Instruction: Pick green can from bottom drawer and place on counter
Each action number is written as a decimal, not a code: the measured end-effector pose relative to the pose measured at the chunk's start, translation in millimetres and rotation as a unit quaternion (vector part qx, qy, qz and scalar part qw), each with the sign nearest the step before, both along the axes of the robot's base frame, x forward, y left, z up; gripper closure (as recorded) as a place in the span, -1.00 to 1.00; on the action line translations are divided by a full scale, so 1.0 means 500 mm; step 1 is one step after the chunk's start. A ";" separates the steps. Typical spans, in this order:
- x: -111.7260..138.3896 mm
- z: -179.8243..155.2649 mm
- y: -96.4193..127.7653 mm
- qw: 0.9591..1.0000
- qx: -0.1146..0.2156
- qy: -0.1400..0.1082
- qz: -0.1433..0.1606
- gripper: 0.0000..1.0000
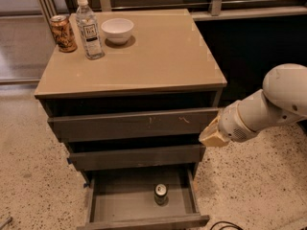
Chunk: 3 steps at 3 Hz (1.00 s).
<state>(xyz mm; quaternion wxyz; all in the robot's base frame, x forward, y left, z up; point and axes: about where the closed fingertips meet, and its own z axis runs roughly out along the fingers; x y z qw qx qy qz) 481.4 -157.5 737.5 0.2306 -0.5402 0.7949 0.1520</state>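
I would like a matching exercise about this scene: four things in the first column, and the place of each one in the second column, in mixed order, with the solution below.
Things:
1. green can
2. white bowl
3. orange-brown can
4. gripper

Places:
A. at the back left corner of the counter, as the camera sees it
B. standing upright in the open bottom drawer
C. in the air by the right side of the drawer cabinet
D. on the counter, just right of the water bottle

Pairs: 1-B, 2-D, 3-A, 4-C.
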 end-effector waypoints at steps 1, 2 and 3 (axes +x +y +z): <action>-0.002 -0.027 0.004 1.000 -0.022 0.001 0.009 1.00; -0.006 -0.136 0.000 0.999 -0.031 0.009 0.022 1.00; 0.008 -0.319 0.008 0.999 -0.023 0.018 0.031 1.00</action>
